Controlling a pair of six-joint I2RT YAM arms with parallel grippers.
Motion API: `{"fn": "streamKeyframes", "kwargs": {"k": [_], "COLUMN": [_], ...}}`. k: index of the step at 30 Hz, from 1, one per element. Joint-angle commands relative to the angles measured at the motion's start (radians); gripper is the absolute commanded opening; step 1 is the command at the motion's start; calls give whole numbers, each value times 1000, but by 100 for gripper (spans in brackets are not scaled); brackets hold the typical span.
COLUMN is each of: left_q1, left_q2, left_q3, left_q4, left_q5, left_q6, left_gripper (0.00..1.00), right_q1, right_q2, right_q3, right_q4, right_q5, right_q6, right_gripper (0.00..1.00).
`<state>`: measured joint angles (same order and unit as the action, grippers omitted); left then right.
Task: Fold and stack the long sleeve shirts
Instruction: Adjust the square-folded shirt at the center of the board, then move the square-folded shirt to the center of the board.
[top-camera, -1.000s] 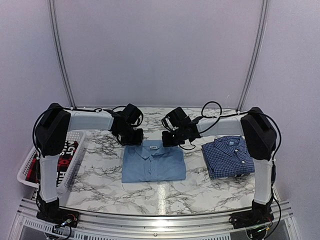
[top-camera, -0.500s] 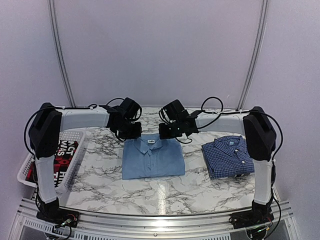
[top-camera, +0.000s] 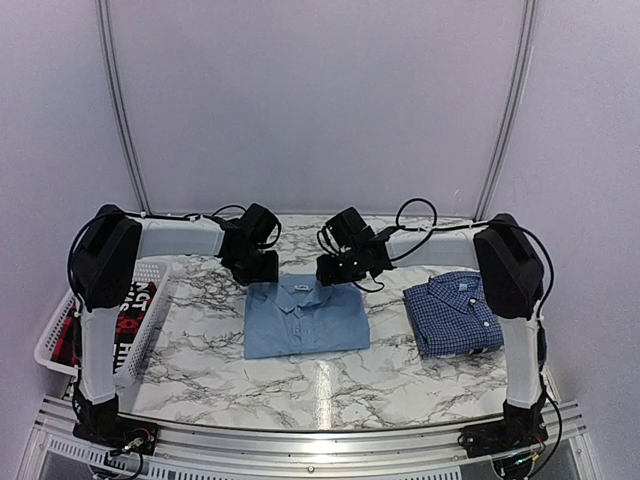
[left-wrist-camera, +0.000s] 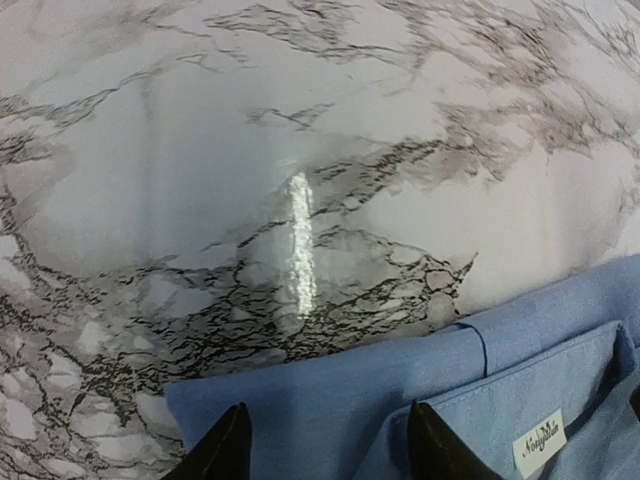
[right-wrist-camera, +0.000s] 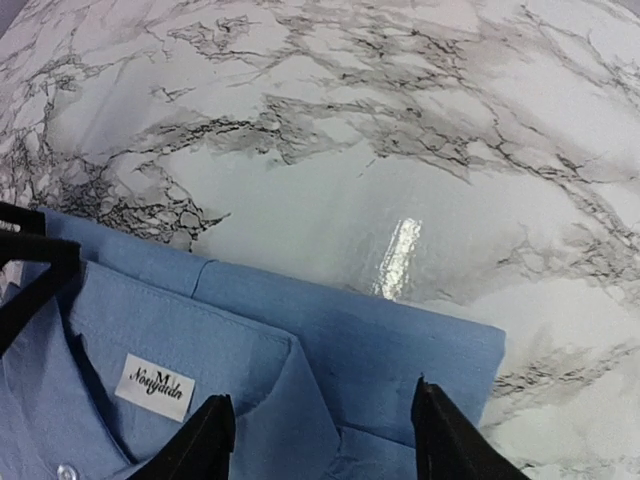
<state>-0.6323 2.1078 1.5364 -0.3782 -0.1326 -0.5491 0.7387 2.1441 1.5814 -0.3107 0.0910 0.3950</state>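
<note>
Light blue shirt (top-camera: 305, 318) lies folded at the centre of the marble table (top-camera: 200, 360); the checked shirt (top-camera: 458, 312) lies folded well apart to its right, so stacking is not yet done. Left claw (left-wrist-camera: 325, 440) and right claw (right-wrist-camera: 320, 420) both stand with fingers apart over the blue collar edge; whether the tips touch cloth is unclear. Likely hazard: a finger snagging one layer on lifting would drag the fold open; a top-layer-only grip for stacking would too.

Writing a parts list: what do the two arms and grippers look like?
The left arm and right arm have pale grey tubular links between bulky black joint housings. Thin black cables loop near each wrist. The left gripper and right gripper are black with tapered fingers.
</note>
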Motion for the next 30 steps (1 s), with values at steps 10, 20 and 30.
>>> {"fn": "streamKeyframes", "kwargs": {"k": [10,20,30], "left_q1": [56,69,56], "left_q2": [-367,-451,-313], "left_q3": [-327,-611,-580], "left_q4": [57,272,259], "left_q5": [121,402,361], "left_q6": [-43,-156,-155], "left_gripper": [82,59,33], "right_q1": [-54,-69,-83], "right_q2": [-396,-655,-735], "right_q3": [-331,-607,-666], "right_q4": [-24,-59,-95], "right_q5": [83,152,188], "right_q6": [29,85,90], "right_gripper": [78,80,80]}}
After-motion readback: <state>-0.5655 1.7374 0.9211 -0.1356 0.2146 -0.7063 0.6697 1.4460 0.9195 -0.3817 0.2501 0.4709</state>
